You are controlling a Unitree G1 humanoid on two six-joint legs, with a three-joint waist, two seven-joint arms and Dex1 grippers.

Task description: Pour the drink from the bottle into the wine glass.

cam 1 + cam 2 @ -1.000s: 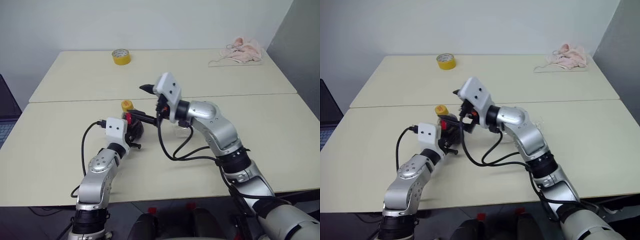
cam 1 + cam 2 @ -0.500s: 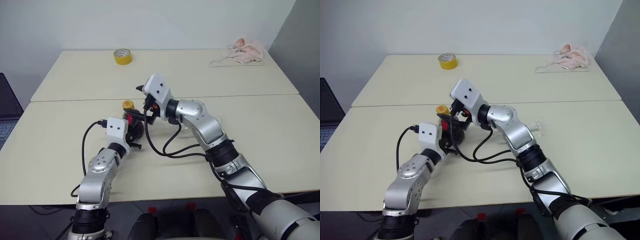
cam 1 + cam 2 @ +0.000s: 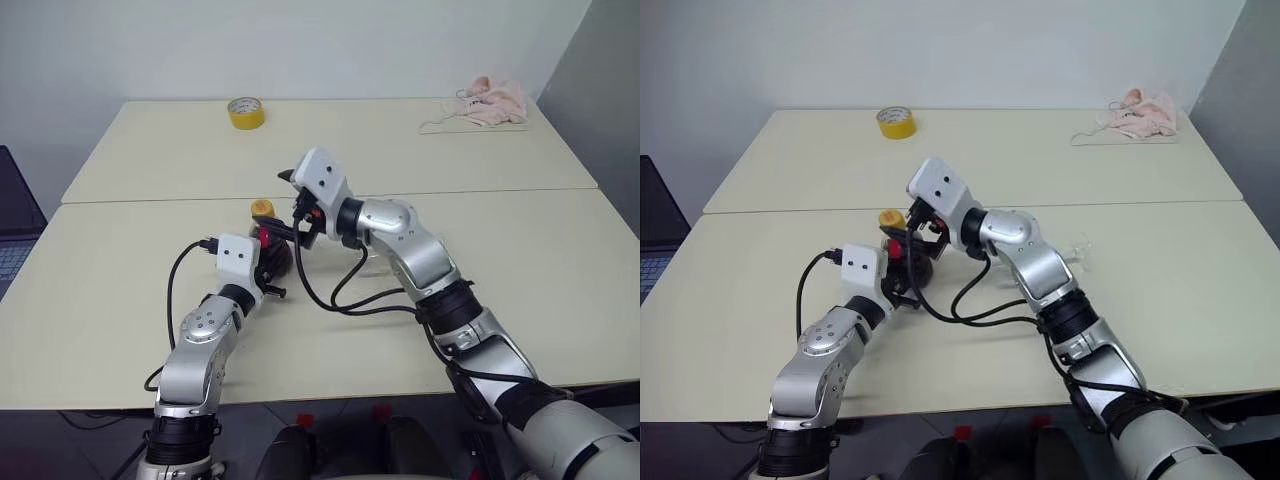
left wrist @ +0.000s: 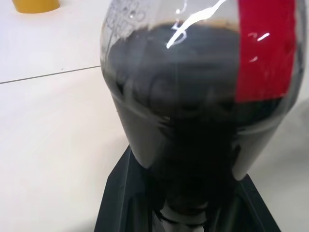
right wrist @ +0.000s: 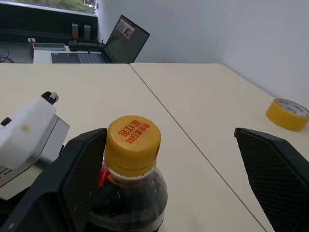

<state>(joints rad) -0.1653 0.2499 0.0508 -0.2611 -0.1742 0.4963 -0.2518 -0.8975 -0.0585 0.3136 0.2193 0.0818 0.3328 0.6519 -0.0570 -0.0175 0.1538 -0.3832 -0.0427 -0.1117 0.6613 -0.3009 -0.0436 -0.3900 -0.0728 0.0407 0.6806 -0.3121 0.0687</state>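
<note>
Silver metal arms w/ black joint bands; white boxy camera housings at both wrists; loose black cables looping along each forearm; black two-finger grippers, right gripper point(image 5: 166, 188) finger pads mesh-textured.

The left arm reaches forward toward twelve o'clock, wrist level, its black two-fingered left gripper point(image 3: 268, 262) clamped tight around something. The right arm crosses inward toward ten o'clock, elbow bent, wrist raised higher than the left one, its black two-fingered right gripper point(image 5: 174, 179) level with fingers point(image 5: 277, 169) spread wide apart.
</note>
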